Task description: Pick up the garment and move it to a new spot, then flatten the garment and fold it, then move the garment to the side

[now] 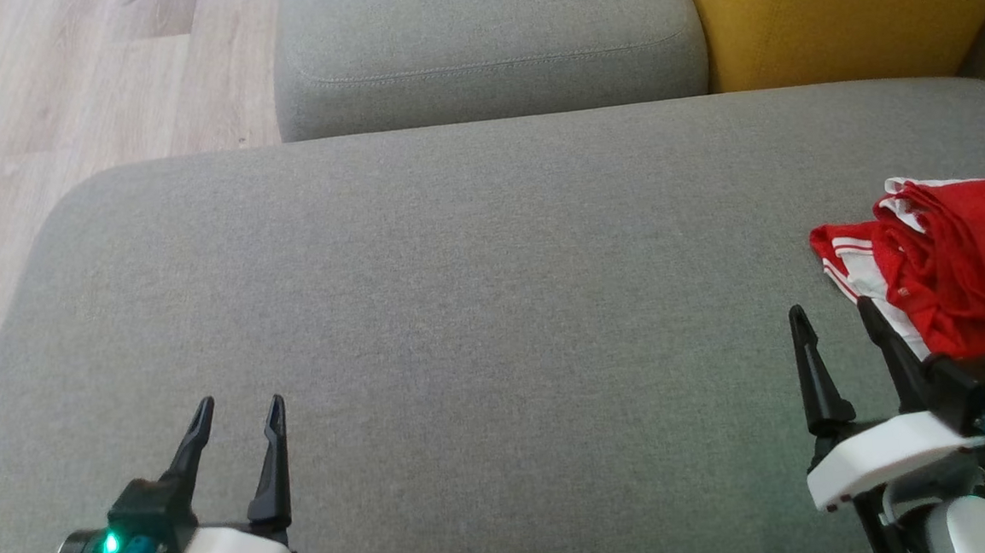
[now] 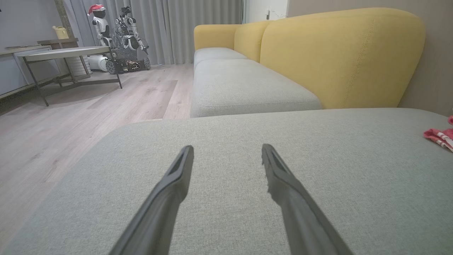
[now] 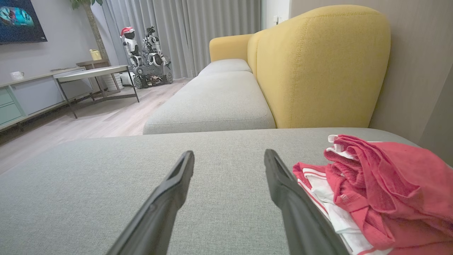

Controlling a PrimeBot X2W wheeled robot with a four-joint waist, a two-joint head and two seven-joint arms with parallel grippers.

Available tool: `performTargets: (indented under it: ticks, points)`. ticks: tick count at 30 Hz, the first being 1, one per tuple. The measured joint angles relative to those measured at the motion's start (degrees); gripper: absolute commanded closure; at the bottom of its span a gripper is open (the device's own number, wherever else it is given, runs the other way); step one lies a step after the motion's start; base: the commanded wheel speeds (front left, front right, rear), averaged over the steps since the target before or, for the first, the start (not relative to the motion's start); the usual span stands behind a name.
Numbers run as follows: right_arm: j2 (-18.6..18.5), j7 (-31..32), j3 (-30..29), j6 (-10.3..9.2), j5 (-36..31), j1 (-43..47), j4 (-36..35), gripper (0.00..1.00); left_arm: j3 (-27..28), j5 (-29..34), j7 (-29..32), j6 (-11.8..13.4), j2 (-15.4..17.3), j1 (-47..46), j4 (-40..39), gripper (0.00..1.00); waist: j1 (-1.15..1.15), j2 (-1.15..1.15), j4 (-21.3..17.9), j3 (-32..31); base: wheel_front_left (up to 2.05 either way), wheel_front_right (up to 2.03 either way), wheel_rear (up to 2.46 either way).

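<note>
The garment (image 1: 954, 270) is a crumpled red piece with white stripes, lying at the right edge of the grey cushion (image 1: 459, 296). Its heap (image 3: 375, 191) lies just right of my right gripper's fingers, and a corner of the garment (image 2: 440, 136) shows at the far right in the left wrist view. My right gripper (image 1: 833, 315) stands open just left of the heap, its right finger (image 1: 885, 334) at the cloth's near edge, nothing held. Far from the cloth, my left gripper (image 1: 238, 412) is open and empty over the cushion's front left.
A second grey seat cushion (image 1: 487, 46) lies beyond, with the yellow backrest (image 1: 844, 11) to its right. Wooden floor (image 1: 62, 89) borders the cushion on the left. A low table (image 2: 63, 56) and another wheeled robot (image 2: 116, 39) stand far across the room.
</note>
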Motion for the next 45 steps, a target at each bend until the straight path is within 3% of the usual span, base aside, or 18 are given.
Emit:
performTargets:
  ticks: [16,17,22,45]
  points:
    - [0.01,0.48,0.01,0.0,0.02,-0.01,-0.08,0.0,-0.19,0.0,-0.05,0.44,0.27,-0.16,0.11,0.0,0.0,0.0,0.04,0.31,0.0,0.0,0.0]
    - [0.02,0.49,0.02,0.0,0.02,-0.01,-0.02,1.0,-0.22,0.0,-0.05,0.43,0.27,-0.19,0.16,1.0,0.0,0.0,0.05,0.33,0.0,0.0,0.0]
    - [0.11,0.49,0.16,0.01,0.88,1.75,3.81,1.0,-0.75,-0.86,0.1,0.37,-1.16,2.31,3.44,1.0,0.0,0.0,0.02,0.4,0.0,0.0,0.0]
    - [0.12,1.19,-0.62,0.0,15.78,1.79,5.44,1.0,1.94,-14.56,3.05,-2.66,-2.71,1.03,5.02,1.0,0.0,0.0,-0.29,0.87,0.0,0.0,0.0]
